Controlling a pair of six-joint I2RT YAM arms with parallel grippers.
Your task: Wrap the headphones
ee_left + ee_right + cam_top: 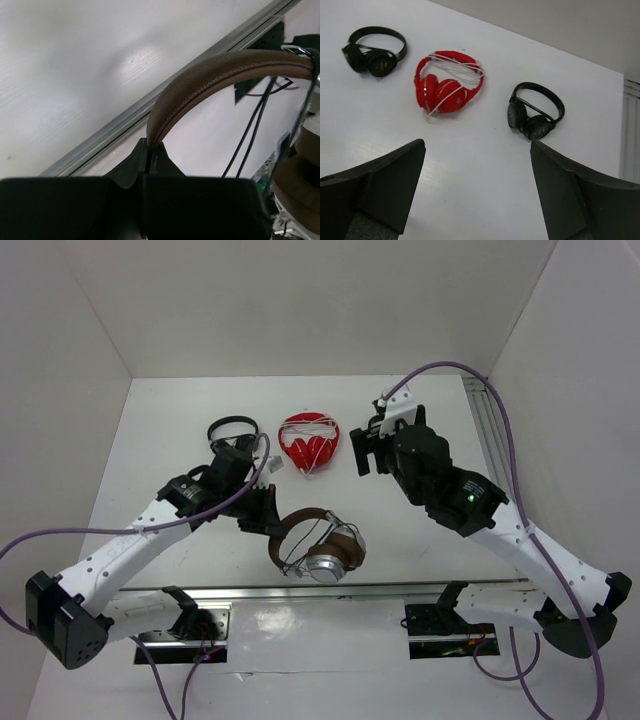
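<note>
**Status, top view.** Headphones (pixel 320 545) (brown/silver over-ear pair) were at the near-centre of the white table (pixel 170 430), just behind the aluminium rail (pixel 300 590) along the front edge. The brown headband (pixel 300 520) pointed toward the L arm, and the ear cups (pixel 330 562) lay toward the rail. It could not be determined whether the cups rested on the table.

**L gripper** (pixel 266 512): clenched on the headband. The L wrist view confirmed this: fingertips (pixel 142 155) were pinched together around the middle of the stitched brown band (pixel 200 82), which arched up and to the right. Thin black cable (pixel 250 130) strands hung beneath the band, and a brown ear cup (pixel 300 195) sat at the right frame edge.

**R gripper** (pixel 365 452): released, jaws spread wide, nothing between them. It was positioned above the far-right part of the table, well apart from the task headphones. In the R wrist view the fingers (pixel 395 180) framed bare table.

**Other items, rear of table.**
- Red headphones (pixel 308 443) (pixel 449 82) with a white cord wound across them, at centre.
- Black headphones (pixel 230 430) (pixel 375 52) to the L of the red pair, partly behind the L arm in the top view.
- Second black pair (pixel 536 112) to the R of the red pair. It was visible in the R wrist view only, because the R gripper hid it from above.

All three pairs lay apart from each other.
</note>
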